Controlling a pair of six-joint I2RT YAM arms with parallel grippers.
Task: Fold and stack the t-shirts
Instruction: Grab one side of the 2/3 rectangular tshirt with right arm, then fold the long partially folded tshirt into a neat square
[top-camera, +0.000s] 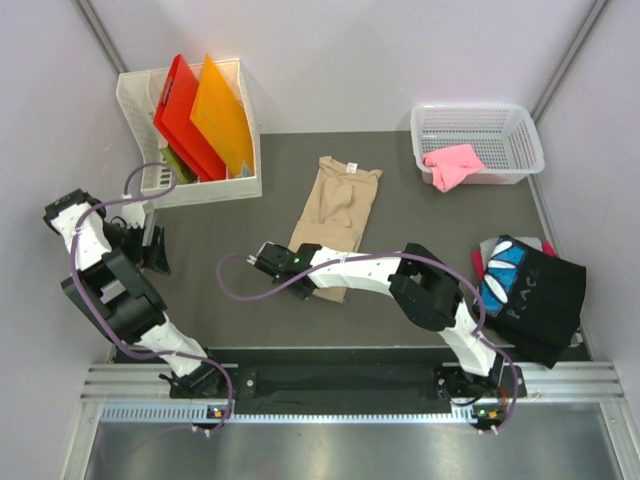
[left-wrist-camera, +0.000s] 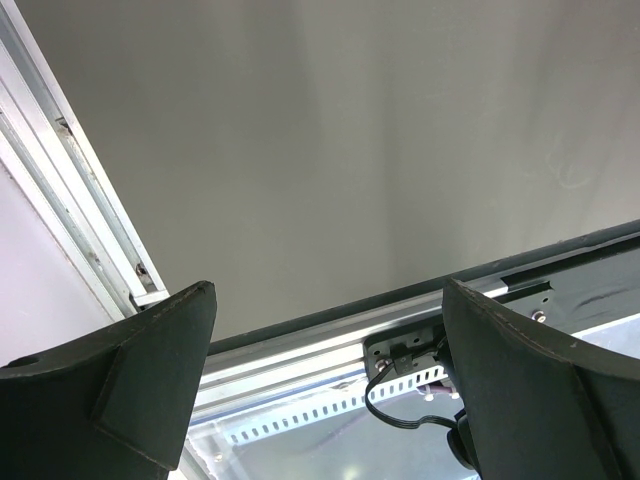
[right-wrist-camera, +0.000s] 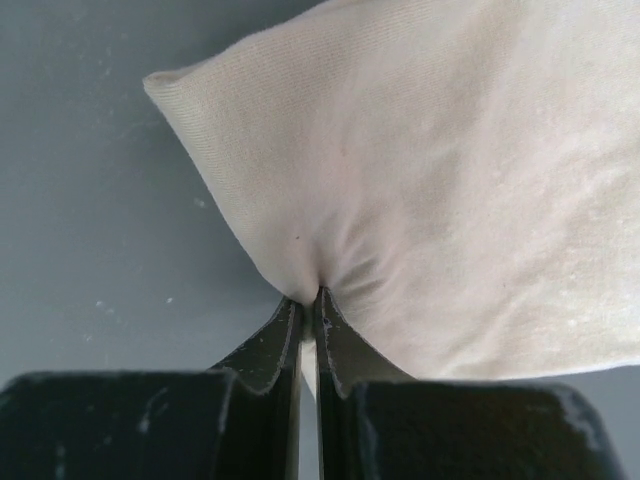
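Observation:
The tan t-shirt (top-camera: 338, 215) lies folded into a long narrow strip in the middle of the dark table. My right gripper (top-camera: 296, 262) sits at the strip's near left edge. In the right wrist view the right gripper (right-wrist-camera: 310, 297) is shut on a pinch of the tan t-shirt (right-wrist-camera: 450, 180) close to its corner. A black t-shirt (top-camera: 530, 295) with blue-and-white print lies crumpled at the right. A pink t-shirt (top-camera: 452, 165) rests in the white basket (top-camera: 525, 135). My left gripper (top-camera: 158, 250) hangs at the far left, away from the cloth. The left gripper (left-wrist-camera: 328, 300) is open and holds nothing.
A white bin (top-camera: 240, 185) at the back left holds red sheets (top-camera: 185, 115) and orange sheets (top-camera: 222, 115). Walls close in the table on both sides. The metal rail (top-camera: 330, 385) with the arm bases runs along the near edge.

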